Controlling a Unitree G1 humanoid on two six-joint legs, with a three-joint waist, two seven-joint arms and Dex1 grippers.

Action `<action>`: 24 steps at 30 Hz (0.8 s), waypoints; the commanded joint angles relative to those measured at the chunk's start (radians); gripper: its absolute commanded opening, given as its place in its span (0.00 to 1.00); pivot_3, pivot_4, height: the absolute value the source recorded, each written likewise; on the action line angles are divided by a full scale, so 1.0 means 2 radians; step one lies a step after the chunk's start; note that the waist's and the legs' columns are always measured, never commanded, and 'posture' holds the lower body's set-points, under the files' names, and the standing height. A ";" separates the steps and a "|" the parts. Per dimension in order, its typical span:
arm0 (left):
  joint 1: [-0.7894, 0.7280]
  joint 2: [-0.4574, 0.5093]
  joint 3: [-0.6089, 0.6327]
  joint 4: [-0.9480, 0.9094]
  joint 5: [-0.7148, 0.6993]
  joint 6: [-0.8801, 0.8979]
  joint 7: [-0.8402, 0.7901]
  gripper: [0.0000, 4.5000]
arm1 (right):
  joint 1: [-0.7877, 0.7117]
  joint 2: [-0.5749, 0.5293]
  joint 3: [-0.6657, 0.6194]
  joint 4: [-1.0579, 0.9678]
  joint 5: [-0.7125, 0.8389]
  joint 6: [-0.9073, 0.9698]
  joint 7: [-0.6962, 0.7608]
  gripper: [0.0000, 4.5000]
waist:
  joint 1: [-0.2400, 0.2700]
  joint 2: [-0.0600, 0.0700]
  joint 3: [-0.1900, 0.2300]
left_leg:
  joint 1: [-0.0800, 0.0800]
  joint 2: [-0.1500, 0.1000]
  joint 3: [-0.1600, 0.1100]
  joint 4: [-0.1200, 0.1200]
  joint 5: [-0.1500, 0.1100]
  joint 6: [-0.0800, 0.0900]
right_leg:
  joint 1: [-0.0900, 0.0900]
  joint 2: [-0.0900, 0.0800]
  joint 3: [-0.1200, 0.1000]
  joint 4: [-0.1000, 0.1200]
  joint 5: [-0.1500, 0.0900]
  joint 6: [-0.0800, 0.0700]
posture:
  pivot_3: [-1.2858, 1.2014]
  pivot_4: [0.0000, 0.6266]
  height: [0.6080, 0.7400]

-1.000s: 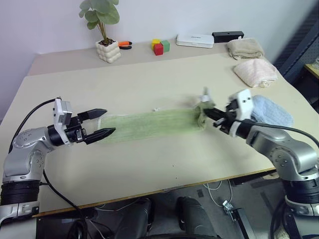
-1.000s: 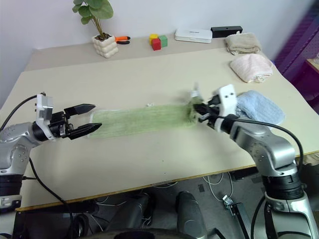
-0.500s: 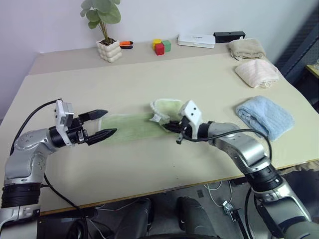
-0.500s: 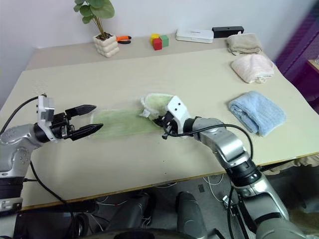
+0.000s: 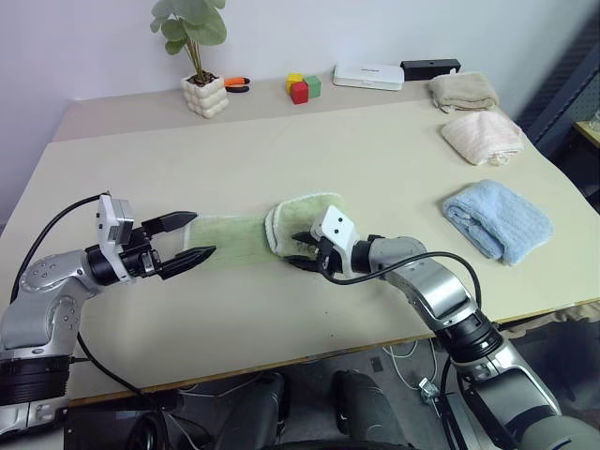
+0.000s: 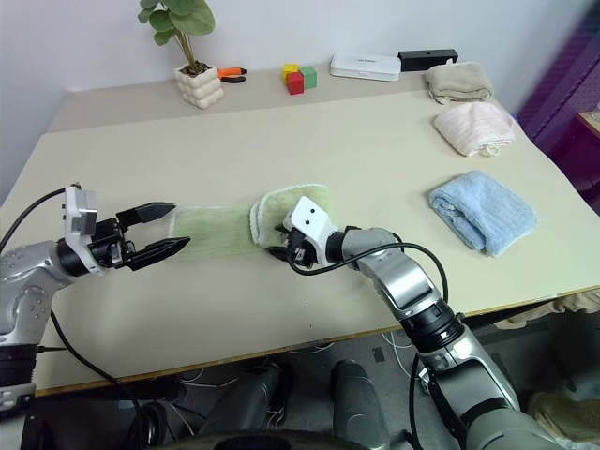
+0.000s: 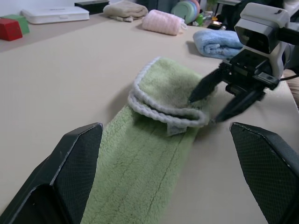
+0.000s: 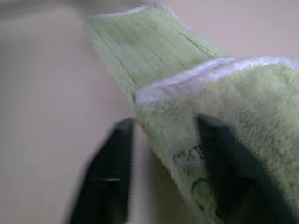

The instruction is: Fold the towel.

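Green towel (image 5: 272, 232) half-folded, lying between pincers on table (image 5: 394, 159). Right pincer (image 5: 302, 250) parted at doubled end, one finger on flap; left pincer (image 5: 190, 238) parted, empty, over flat end. Flap to be released squarely, edges aligned.

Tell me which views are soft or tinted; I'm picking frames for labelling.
Right wrist view: blurred, the right hand smeared over the light green terry towel. Left wrist view: towel crisp, left hand's fingers soft. Right eye view: purple cast at the right edge.
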 commanded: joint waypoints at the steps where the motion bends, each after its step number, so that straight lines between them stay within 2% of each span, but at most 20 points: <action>1: -0.012 0.005 0.003 0.000 -0.001 -0.008 -0.005 1.00 | 0.002 -0.010 -0.028 -0.057 0.026 -0.007 0.032 0.98 | 0.000 0.000 0.000 | 0.000 0.000 0.000 0.000 0.000 0.000 | 0.000 0.000 0.000 0.000 0.000 0.000 | 0.52 0.24 1.00; 3: -0.016 0.006 0.002 0.004 0.000 -0.009 -0.007 1.00 | 0.002 -0.009 -0.046 -0.070 0.045 0.002 0.039 0.99 | 0.000 0.000 0.000 | 0.000 0.000 0.000 0.000 0.000 0.000 | 0.000 0.000 0.000 0.000 0.000 0.000 | 0.52 0.24 1.00; 8: -0.023 0.004 -0.001 0.012 0.003 -0.011 -0.012 1.00 | -0.022 0.037 -0.148 -0.044 0.123 0.028 -0.001 0.99 | 0.000 0.000 0.000 | 0.000 0.000 0.000 0.000 0.000 0.000 | 0.000 0.000 0.000 0.000 0.000 0.000 | 0.52 0.24 1.00; 11: -0.027 0.002 -0.003 0.014 0.004 -0.012 -0.012 1.00 | -0.033 0.052 -0.172 0.002 0.108 0.016 -0.034 0.81 | 0.000 0.000 0.000 | 0.000 0.000 0.000 0.000 0.000 0.000 | 0.000 0.000 0.000 0.000 0.000 0.000 | 0.52 0.24 1.00; 18: -0.015 -0.001 -0.002 -0.002 -0.002 -0.003 -0.003 1.00 | -0.021 0.091 -0.142 0.070 0.054 -0.051 -0.052 0.01 | -0.003 0.000 0.000 | 0.000 0.000 0.000 -0.001 0.000 0.000 | -0.001 0.000 0.000 0.001 0.000 0.000 | 0.52 0.24 1.00; 20: -0.007 -0.002 0.000 -0.012 -0.006 0.002 0.000 1.00 | -0.014 0.104 -0.135 0.091 0.039 -0.065 -0.059 0.01 | -0.003 0.000 0.000 | 0.000 0.000 0.000 -0.001 0.000 0.000 | -0.001 0.000 0.001 0.001 0.000 0.000 | 0.52 0.24 1.00; 24: 0.012 -0.005 0.002 -0.030 -0.010 0.008 0.010 1.00 | -0.009 0.104 -0.091 0.158 -0.046 -0.125 -0.093 0.01 | -0.002 0.000 0.000 | 0.000 0.000 0.000 -0.001 0.000 -0.001 | -0.001 0.000 0.001 0.001 0.000 0.000 | 0.52 0.24 1.00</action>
